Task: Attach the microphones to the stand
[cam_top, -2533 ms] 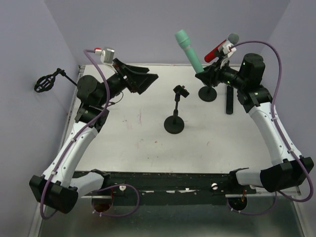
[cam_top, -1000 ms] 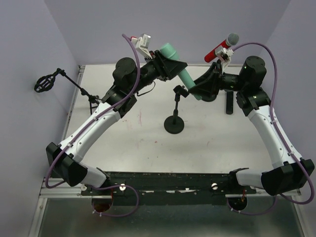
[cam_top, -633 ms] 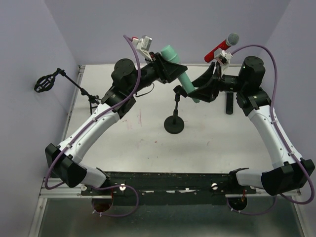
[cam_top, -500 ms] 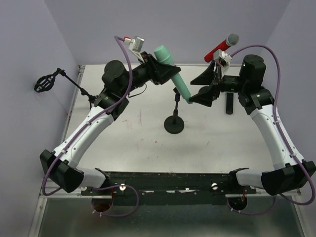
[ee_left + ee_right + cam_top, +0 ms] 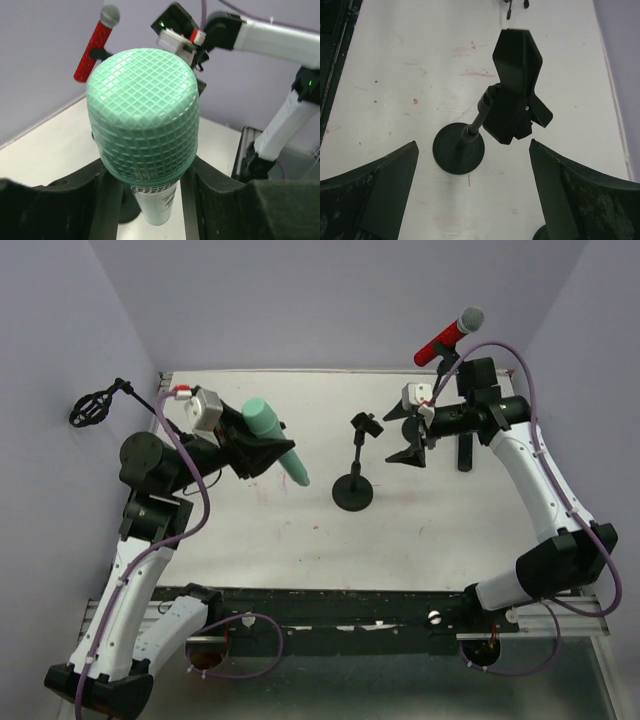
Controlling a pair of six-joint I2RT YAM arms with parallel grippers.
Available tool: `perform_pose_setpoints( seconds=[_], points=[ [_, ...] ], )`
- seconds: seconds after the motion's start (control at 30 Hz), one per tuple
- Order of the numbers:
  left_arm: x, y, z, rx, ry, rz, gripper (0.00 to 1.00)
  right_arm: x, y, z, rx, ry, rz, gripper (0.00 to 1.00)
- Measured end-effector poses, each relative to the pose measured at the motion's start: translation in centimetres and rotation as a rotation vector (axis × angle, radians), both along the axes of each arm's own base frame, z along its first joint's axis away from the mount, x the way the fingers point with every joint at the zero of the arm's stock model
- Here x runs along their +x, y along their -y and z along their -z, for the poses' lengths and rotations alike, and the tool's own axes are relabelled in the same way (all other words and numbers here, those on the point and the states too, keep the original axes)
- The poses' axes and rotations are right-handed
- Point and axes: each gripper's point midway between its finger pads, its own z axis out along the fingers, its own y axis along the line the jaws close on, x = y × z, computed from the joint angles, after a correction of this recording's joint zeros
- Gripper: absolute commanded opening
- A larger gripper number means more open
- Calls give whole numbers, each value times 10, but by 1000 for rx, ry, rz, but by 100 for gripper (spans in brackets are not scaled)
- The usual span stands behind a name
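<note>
My left gripper [image 5: 262, 447] is shut on the mint-green microphone [image 5: 261, 418], holding it aslant over the table's left half, head up and handle pointing at the middle. In the left wrist view its mesh head [image 5: 143, 127] fills the frame between my fingers [image 5: 215, 197]. The empty stand [image 5: 353, 489] with its clip [image 5: 514, 97] is in the table's middle. My right gripper [image 5: 410, 437] hangs open just right of that clip, holding nothing. The red microphone [image 5: 448, 335] sits clipped on a stand at the back right. A black stick-shaped thing [image 5: 464, 451] lies flat beside the right arm.
A stand with a round shock mount [image 5: 92, 406] reaches out past the table's left edge. Purple walls close the back and both sides. The red microphone's stand base [image 5: 540, 234] is right under my right gripper.
The right gripper opened and let go of the mint-green microphone. The left arm drew back to the left with it. The right gripper shifted to beside the middle stand's clip.
</note>
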Motion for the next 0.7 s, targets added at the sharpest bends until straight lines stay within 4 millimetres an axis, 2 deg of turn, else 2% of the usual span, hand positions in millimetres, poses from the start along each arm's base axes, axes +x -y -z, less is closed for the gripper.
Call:
perform_pose_setpoints(
  seconds=[0.03, 0.13, 0.23, 0.37, 0.47, 0.7],
  points=[
    [-4, -1, 12, 26, 12, -1, 0, 4, 0, 13, -20, -12, -18, 100],
    [-9, -3, 58, 93, 12, 4, 0, 15, -2, 32, -49, -35, -46, 100],
    [-7, -1, 103, 138, -29, 24, 0, 28, -6, 30, -51, -18, -59, 100],
    [-6, 1, 143, 169, -74, 49, 0, 37, -13, 18, -35, 12, -82, 100],
    [-6, 2, 148, 174, -66, 59, 0, 37, -22, 17, -20, 1, -112, 99],
    [-12, 1, 138, 174, 6, 58, 0, 32, -36, 32, -6, -87, -165, 92]
  ],
)
